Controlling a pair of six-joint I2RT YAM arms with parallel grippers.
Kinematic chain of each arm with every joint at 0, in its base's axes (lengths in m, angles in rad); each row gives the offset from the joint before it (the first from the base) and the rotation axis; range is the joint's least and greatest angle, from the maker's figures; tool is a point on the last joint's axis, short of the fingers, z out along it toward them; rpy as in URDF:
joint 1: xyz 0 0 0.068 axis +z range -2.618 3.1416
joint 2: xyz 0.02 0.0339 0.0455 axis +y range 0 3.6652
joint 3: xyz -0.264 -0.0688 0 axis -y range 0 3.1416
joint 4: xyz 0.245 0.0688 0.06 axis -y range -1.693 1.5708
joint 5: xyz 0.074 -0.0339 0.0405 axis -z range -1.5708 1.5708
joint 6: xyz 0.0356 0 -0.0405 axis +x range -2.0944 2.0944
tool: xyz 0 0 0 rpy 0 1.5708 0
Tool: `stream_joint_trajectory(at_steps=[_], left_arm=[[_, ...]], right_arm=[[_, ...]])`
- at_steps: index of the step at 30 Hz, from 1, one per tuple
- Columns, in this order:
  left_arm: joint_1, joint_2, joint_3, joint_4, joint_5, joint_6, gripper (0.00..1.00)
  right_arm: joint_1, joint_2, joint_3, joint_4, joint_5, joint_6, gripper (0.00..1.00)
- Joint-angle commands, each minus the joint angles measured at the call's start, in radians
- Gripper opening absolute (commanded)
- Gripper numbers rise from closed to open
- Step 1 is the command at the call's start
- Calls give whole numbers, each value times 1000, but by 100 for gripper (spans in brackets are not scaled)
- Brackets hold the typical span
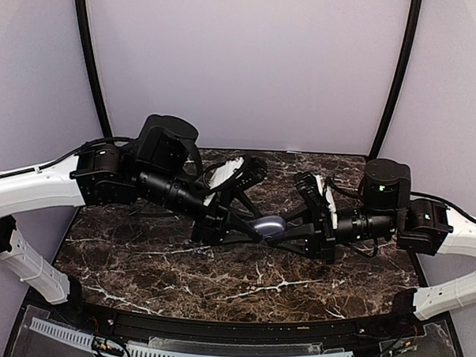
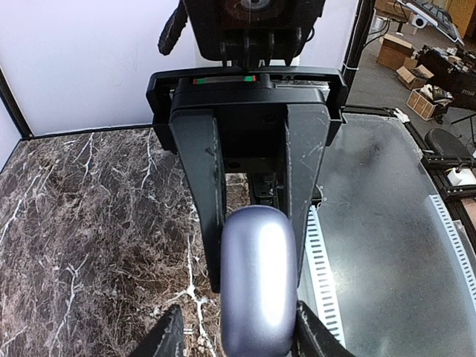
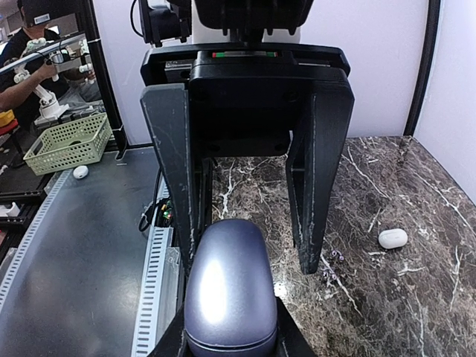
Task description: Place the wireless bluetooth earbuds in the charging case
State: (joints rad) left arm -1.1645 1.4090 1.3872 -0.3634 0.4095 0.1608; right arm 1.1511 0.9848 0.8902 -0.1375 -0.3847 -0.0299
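The charging case (image 1: 269, 224) is closed, glossy lavender, and held above the middle of the marble table where the two arms meet. My right gripper (image 1: 283, 234) is shut on it. In the right wrist view both fingers (image 3: 286, 343) press the sides of the case (image 3: 229, 290) at its seam end. My left gripper (image 1: 255, 229) is open around the other end. In the left wrist view one finger (image 2: 312, 335) touches the case (image 2: 256, 290) and the other (image 2: 167, 338) stands apart. The earbuds show in the right wrist view.
A plain white oval pebble (image 3: 393, 238) lies on the dark marble table (image 1: 218, 280) toward the back. The tiny purple earbuds (image 3: 332, 262) lie near it. A white slotted strip (image 1: 214, 355) runs along the near edge.
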Motion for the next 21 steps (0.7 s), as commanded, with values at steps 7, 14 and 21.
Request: stream_joint_trajectory(at_steps=[7,14,21], left_arm=[[19,-77,14,32,-66,-28,46],[35,-76,11,37,-28,-36,46],[42,-82,-4,53,8,-31,47]], right_arm=[[-1,3,-3,-16,-55,-58,0],[-1,7,-7,-22,-39,-65,0],[-1,6,-9,-21,-45,-65,0]])
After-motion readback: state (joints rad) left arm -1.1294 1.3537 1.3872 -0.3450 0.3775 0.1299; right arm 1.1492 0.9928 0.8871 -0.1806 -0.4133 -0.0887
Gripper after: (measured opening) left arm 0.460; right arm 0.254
